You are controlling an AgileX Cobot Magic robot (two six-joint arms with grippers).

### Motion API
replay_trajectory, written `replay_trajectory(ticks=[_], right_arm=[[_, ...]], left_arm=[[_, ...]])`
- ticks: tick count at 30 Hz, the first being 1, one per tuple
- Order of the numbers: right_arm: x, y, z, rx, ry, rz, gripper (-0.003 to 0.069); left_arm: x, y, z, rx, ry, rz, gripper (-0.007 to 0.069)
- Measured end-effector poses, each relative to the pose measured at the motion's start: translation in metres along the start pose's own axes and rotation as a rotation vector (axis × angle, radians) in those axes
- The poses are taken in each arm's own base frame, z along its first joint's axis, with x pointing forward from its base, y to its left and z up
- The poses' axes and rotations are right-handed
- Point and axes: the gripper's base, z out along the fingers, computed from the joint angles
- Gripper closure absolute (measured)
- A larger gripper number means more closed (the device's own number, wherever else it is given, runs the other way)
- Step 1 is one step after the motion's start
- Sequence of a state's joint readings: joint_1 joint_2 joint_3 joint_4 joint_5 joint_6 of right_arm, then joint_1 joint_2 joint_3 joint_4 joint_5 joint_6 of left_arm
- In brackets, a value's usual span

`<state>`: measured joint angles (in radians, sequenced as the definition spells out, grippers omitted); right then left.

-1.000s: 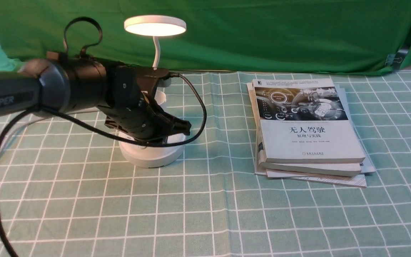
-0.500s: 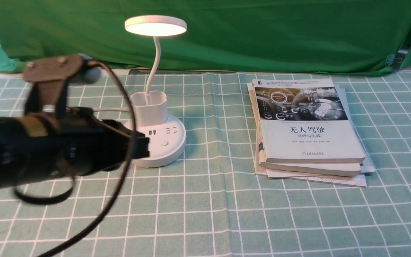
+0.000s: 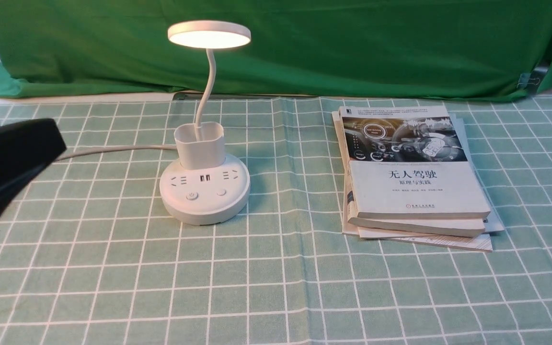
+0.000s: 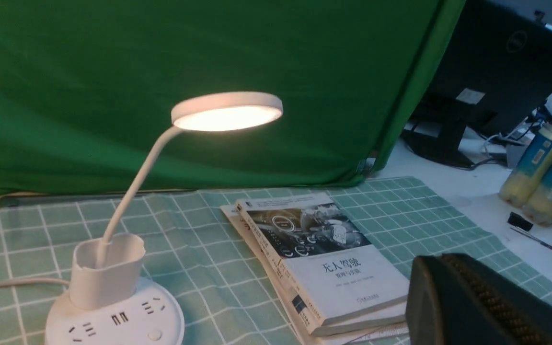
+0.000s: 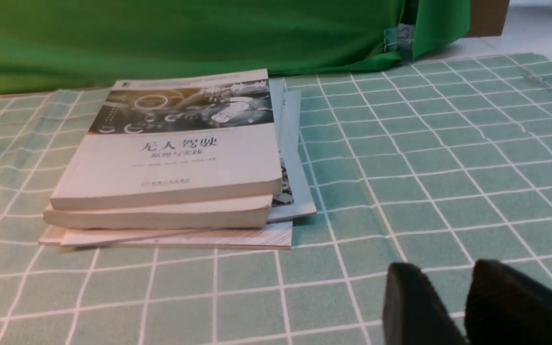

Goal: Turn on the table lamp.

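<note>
The table lamp (image 3: 204,191) stands left of centre in the front view, disc head glowing, so the job looks done. Left gripper (image 4: 477,306) hangs clear at the left edge, holding nothing; it is fully shut. Best retreat wide of the cord (image 3: 113,149).

Glowing lamp head (image 3: 209,34) — soft, even light

Left arm (image 3: 3,167) cut off by the front view's left edge, its gripper partly seen there, white cord (image 3: 113,149) partly hidden behind it, right gripper (image 5: 453,299) cropped at the frame's lower edge, small print on top book (image 3: 412,163) unreadable.
</note>
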<state>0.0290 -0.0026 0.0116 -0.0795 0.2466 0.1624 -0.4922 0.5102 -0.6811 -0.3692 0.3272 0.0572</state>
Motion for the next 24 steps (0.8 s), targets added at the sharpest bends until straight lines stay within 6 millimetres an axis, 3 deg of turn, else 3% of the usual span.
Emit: replay_trajectory(ticks=[8,18,21,22,24], right_arm=[[0.0,0.0,0.0,0.0,0.001,0.0,0.0418],[0.0,0.0,0.0,0.0,0.001,0.0,0.0418],[0.0,0.0,0.0,0.0,0.001,0.0,0.0418],[0.0,0.0,0.0,0.0,0.001,0.0,0.0418],[0.0,0.0,0.0,0.0,0.0,0.0,0.0418]], left_arm=[[0.006,0.006,-0.016,-0.037,-0.103,0.134,0.0622],[0.073,0.047,-0.051,-0.39,-0.582,0.373,0.0622],[0.106,0.061,-0.056,-0.515,-0.593,0.405,0.0622],[0.106,0.061,-0.056,-0.515,-0.593,0.405,0.0622],[0.124,0.07,-0.054,-0.591,-0.499,0.387,0.0622]])
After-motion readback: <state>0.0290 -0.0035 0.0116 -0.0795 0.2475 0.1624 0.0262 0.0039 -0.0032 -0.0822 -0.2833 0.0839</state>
